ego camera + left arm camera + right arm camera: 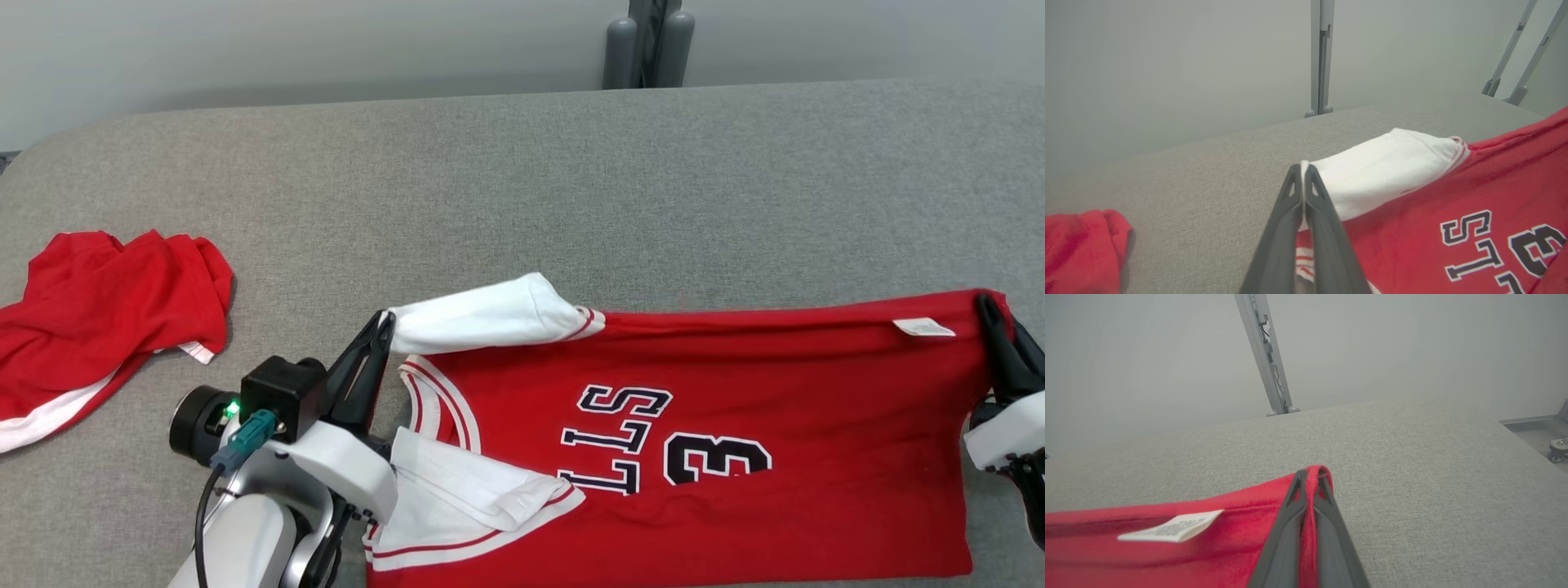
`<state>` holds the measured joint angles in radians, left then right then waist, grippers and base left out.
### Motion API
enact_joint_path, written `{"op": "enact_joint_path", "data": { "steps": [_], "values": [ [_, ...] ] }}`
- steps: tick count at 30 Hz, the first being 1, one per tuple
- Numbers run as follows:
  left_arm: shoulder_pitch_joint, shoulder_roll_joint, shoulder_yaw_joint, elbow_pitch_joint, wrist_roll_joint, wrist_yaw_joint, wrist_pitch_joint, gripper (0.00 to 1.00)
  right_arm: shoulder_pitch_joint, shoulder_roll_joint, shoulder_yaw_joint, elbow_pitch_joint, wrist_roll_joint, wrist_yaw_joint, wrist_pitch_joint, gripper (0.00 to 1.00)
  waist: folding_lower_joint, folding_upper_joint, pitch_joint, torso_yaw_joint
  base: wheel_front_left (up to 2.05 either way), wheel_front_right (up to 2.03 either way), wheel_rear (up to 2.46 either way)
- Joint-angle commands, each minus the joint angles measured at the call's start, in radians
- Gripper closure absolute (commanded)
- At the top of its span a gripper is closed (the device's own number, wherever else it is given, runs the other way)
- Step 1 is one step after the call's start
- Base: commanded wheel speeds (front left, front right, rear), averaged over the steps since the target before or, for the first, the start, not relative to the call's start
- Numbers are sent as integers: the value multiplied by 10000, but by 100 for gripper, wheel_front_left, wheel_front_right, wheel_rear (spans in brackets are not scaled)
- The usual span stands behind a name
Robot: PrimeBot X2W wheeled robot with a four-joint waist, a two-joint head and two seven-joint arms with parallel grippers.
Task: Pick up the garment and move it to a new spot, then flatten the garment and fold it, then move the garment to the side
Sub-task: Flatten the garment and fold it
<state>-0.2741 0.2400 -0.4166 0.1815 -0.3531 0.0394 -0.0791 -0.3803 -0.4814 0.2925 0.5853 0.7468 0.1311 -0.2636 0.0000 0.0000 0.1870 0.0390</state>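
Garment (735, 425) stretched across grey counter (522, 180); left jaws clamped on white sleeve (482, 314), right jaws clamped on red hem corner (1265, 494).

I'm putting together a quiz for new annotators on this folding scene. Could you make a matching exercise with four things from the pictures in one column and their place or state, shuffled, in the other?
Things
1. left gripper
2. right gripper
3. white label
4. crumpled red garment

Places or states
A. lies loose at the left of the grey surface
B. shut on a red corner of the jersey
C. shut on the jersey's white sleeve
D. lies on the jersey, near the right gripper

Pairs: 1-C, 2-B, 3-D, 4-A
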Motion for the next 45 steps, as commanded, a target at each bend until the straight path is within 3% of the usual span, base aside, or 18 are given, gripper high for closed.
{"op": "enact_joint_path", "data": {
  "steps": [1,14,33,34,35,36,40,45],
  "values": [
    [137,104,26,-110,-34,29,52,100,161,-86,-33,-83,141,-7,-24,100,0,0,-23,9,0,0,0],
    [1440,1005,-495,-1231,65,-274,777,100,1101,-881,684,-970,1400,-6,289,100,0,0,-244,157,0,0,0],
    [2664,1997,-1453,-2163,99,-793,1982,100,3010,-1947,831,-2351,3175,-6,2219,100,0,0,-649,144,0,0,0],
    [2688,2024,-1473,-2169,103,-774,1993,94,3107,-1915,799,-2354,3306,-7,2384,100,0,0,-657,127,0,0,0],
    [2721,2011,-1452,-2136,38,-700,2096,47,3161,-1959,808,-2394,3259,-7,2498,62,0,0,-664,113,0,0,0],
    [2735,2025,-1475,-2125,20,-684,2165,0,3191,-2014,780,-2371,3211,-7,2633,0,0,0,-672,93,0,0,0],
    [2813,2125,-1664,-2149,5,-802,2441,0,3299,-1934,445,-2115,2964,-6,3228,0,0,0,-755,18,0,0,0],
    [2618,2043,-1410,-2301,-59,-542,2195,0,3057,-1711,-187,-2282,2259,-6,2801,0,0,0,-833,-54,0,0,0]
  ]
}}
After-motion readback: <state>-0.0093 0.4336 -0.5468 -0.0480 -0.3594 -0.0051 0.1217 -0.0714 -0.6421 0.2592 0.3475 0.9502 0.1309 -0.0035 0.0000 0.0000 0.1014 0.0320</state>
